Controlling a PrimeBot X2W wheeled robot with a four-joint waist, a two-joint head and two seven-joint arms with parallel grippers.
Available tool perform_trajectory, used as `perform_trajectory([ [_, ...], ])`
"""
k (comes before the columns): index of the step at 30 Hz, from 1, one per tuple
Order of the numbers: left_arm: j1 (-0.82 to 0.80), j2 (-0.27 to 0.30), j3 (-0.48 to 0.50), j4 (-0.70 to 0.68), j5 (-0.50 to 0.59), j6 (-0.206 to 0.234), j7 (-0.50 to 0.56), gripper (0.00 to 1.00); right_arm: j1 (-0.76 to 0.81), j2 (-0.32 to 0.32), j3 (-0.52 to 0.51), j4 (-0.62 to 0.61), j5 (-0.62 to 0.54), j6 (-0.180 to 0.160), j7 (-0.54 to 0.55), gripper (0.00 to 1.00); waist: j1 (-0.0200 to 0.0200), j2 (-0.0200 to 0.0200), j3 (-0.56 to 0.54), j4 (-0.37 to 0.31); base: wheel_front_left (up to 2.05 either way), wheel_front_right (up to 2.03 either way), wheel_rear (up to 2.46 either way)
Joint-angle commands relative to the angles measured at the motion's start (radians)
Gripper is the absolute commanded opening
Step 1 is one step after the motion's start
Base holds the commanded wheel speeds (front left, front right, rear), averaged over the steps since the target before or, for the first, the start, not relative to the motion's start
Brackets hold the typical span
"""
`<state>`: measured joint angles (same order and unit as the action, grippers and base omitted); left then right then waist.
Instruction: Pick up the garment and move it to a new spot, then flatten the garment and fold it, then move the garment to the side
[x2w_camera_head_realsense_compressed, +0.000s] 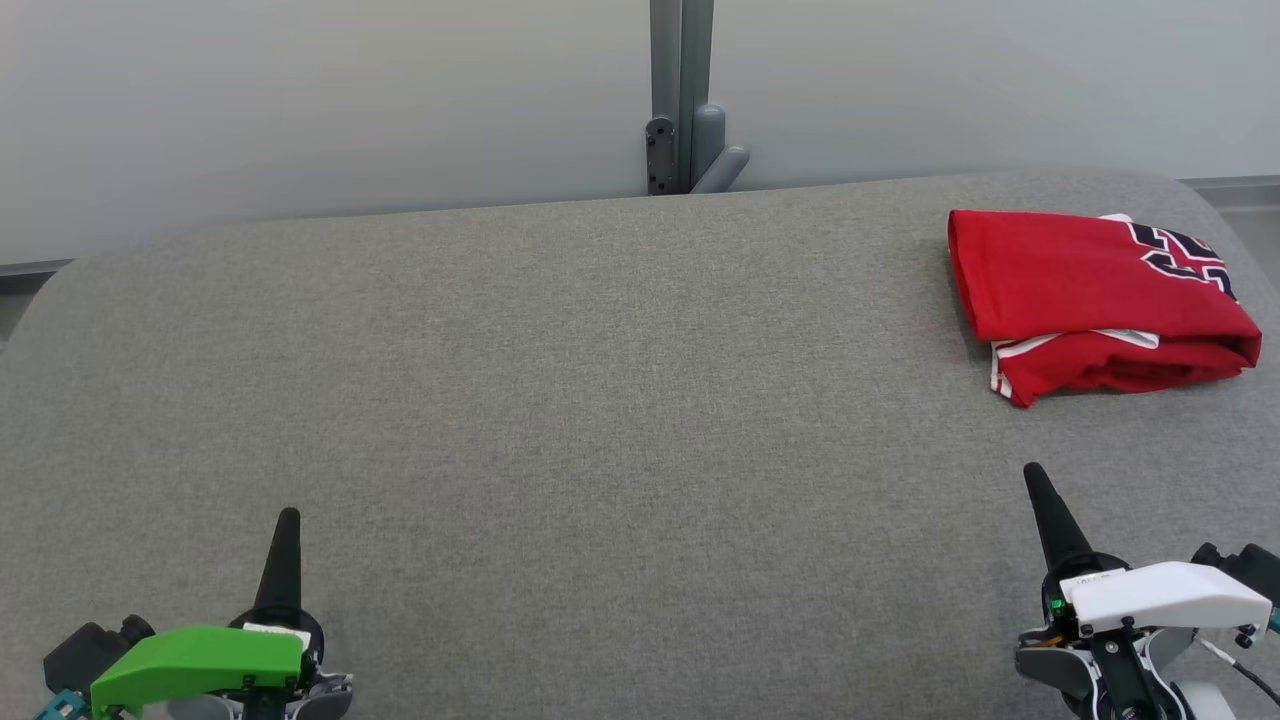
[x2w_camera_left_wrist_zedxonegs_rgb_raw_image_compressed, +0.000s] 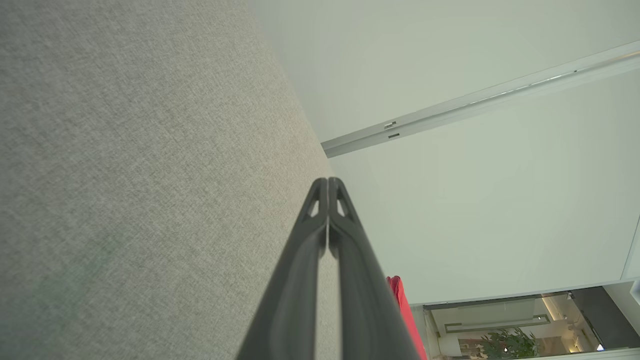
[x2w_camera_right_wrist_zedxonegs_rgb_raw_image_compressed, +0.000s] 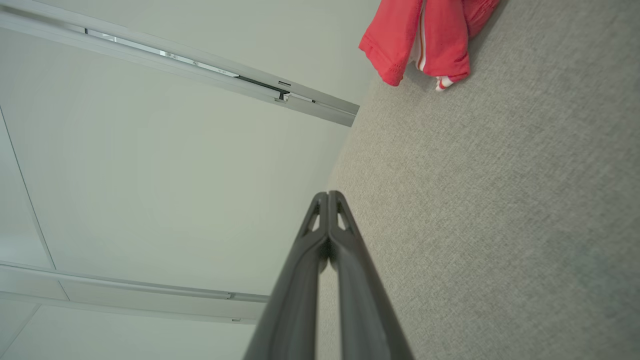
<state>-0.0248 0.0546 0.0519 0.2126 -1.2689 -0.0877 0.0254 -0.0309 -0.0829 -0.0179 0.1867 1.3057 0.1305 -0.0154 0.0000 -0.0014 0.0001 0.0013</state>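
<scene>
Near edge, lower left: left fingers (x2w_camera_head_realsense_compressed: 281, 570), long and dark, pressed together with nothing between them. Beneath them is the grey woven-fabric counter (x2w_camera_head_realsense_compressed: 600, 400); they do not touch it.

Lower right: right fingers (x2w_camera_head_realsense_compressed: 1052, 525), likewise pressed together and empty.

Far right of the counter, well apart from both: red fabric garment (x2w_camera_head_realsense_compressed: 1080, 290) with white trim and dark numerals, lying folded in a compact bundle.

Beyond the far edge: grey metal post (x2w_camera_head_realsense_compressed: 680, 100) against a pale wall.

The grey fabric surface (x2w_camera_head_realsense_compressed: 560, 400) lies open across its left and middle. A folded red garment (x2w_camera_head_realsense_compressed: 1080, 290) takes up the far right corner, and a grey post (x2w_camera_head_realsense_compressed: 681, 100) stands behind the far edge.
</scene>
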Motion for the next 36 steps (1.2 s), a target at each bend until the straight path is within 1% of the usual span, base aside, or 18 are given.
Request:
perform_trajectory([
  [1,-0.025,0.002,0.007,-0.008,-0.03,-0.007,0.007,0.0,-0.018,-0.005,-0.006,-0.009,0.026,0.0,0.007,0.0,0.0,0.0009,0.0,0.0,0.0,0.0,0.0],
  [14,-0.036,0.0,0.024,-0.007,-0.145,-0.021,0.037,0.0,-0.019,-0.004,-0.024,-0.007,0.143,0.001,0.036,0.0,0.0,0.001,0.001,0.0,0.0,0.0,0.0],
  [36,-0.049,-0.003,0.046,-0.006,-0.29,-0.038,0.078,0.0,-0.019,-0.001,-0.049,-0.004,0.29,0.0,0.076,0.0,0.0,0.0013,0.002,-0.001,0.0,0.0,0.0],
])
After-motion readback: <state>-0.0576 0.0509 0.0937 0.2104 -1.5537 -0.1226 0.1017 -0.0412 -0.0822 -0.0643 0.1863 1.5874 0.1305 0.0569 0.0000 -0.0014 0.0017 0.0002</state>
